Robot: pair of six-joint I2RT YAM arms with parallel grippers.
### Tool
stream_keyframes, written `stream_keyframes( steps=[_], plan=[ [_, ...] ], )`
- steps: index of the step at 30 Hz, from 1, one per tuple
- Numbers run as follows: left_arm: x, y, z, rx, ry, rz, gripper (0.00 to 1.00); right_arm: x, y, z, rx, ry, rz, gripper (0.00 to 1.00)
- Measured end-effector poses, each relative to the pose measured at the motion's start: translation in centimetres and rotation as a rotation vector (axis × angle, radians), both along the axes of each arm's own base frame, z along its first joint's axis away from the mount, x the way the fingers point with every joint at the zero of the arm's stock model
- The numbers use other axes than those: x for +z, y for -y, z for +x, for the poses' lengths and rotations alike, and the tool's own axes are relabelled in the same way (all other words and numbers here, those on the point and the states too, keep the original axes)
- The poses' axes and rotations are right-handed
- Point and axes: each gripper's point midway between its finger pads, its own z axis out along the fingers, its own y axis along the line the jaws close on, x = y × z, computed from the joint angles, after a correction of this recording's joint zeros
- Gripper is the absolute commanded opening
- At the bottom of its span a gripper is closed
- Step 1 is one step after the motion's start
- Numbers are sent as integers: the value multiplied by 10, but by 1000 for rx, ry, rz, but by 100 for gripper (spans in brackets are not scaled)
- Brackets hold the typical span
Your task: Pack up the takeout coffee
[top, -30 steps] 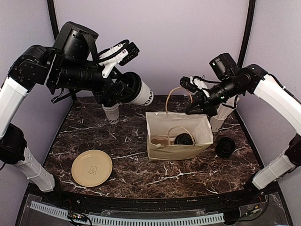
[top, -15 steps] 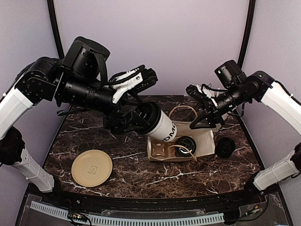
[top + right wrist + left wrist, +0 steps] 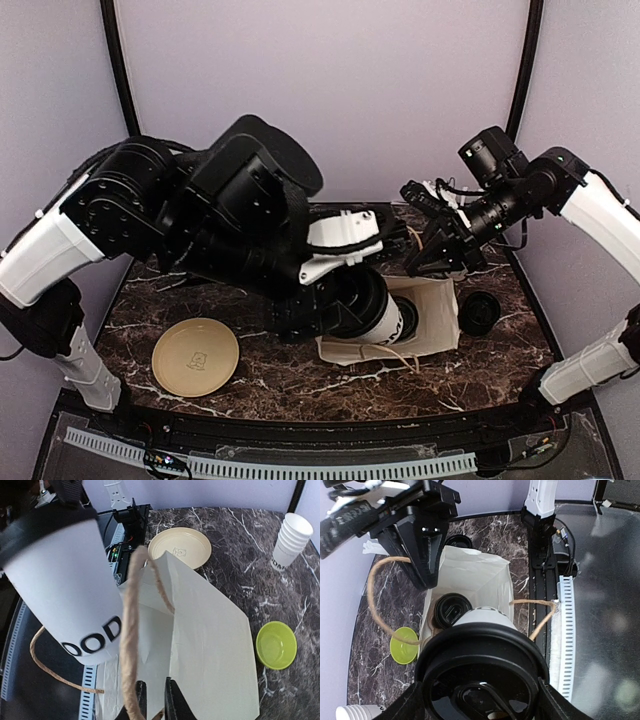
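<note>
As the left gripper [image 3: 479, 705] clamps its fingers on either side of the black lid, the takeout coffee [image 3: 65, 585] hangs tilted right at the mouth of the paper bag [image 3: 210, 645], white base and dark lettering leading, lid end away from the bag. The base sits level with the bag's rim on the left arm's side; how far it has crossed into the opening, I can't tell from these angles. Across the bag, the right gripper [image 3: 156, 700] has its two fingers drawn close together with one of the bag's twine handles between them. That handle [image 3: 129, 630] arches up from the bag to those fingers. Look down inside the bag: a second lidded cup [image 3: 451, 611] stands on the bottom, black lid up, against the wall nearest the right gripper. The bag itself stands on the marble table [image 3: 330, 385]. Just off the bag on the right arm's side sits a round black piece [image 3: 480, 312], lid or lidded cup, too dark to call. A small green bowl [image 3: 276, 645] lies near the bag, not touching it. A beige plate [image 3: 195, 357] rests well apart from the bag on the left arm's side, and a stack of lidless white cups [image 3: 292, 542] stands beyond the bowl, well apart from the bag.
</note>
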Motion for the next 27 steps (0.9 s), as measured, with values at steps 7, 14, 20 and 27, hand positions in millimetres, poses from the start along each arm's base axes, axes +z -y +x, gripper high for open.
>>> stream_keyframes(
  steps=[7,14,20,27],
  plan=[
    [-46,35,-1,41,118,176,53,-1,2,-16,37,-35,22,0],
    [-72,37,-4,62,231,303,54,1,4,-33,80,-77,53,0],
    [-77,30,-3,104,317,351,54,2,5,-43,104,-99,71,0],
    [-99,34,2,106,383,420,55,1,4,-44,103,-118,85,0]
  ],
)
